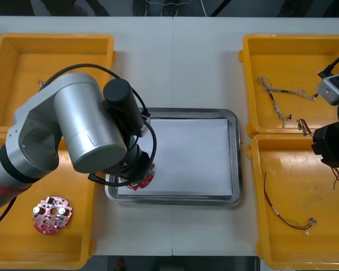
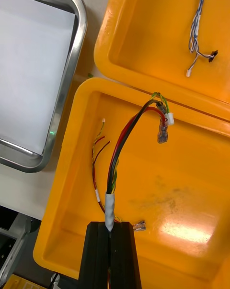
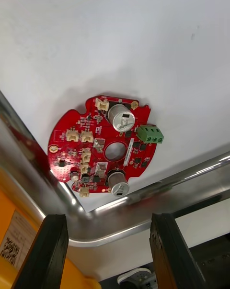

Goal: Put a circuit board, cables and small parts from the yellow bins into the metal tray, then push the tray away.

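Since the right gripper (image 2: 110,229) has its black fingers pinched shut on only the white-taped middle of a red, black and yellow cable bundle (image 2: 125,145), it may slip out, or its connectors may snag the wall of the near right yellow plastic bin (image 2: 191,207) they lie by. The left gripper (image 3: 106,217) hangs with fingers wide apart over the round red circuit board (image 3: 62,150) in the shiny metal tray (image 1: 235,158)'s near-left corner. That arm could block the cable's way in.

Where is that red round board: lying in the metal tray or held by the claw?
In the metal tray. The circuit board lies flat near its corner; the left gripper is open, not touching it.
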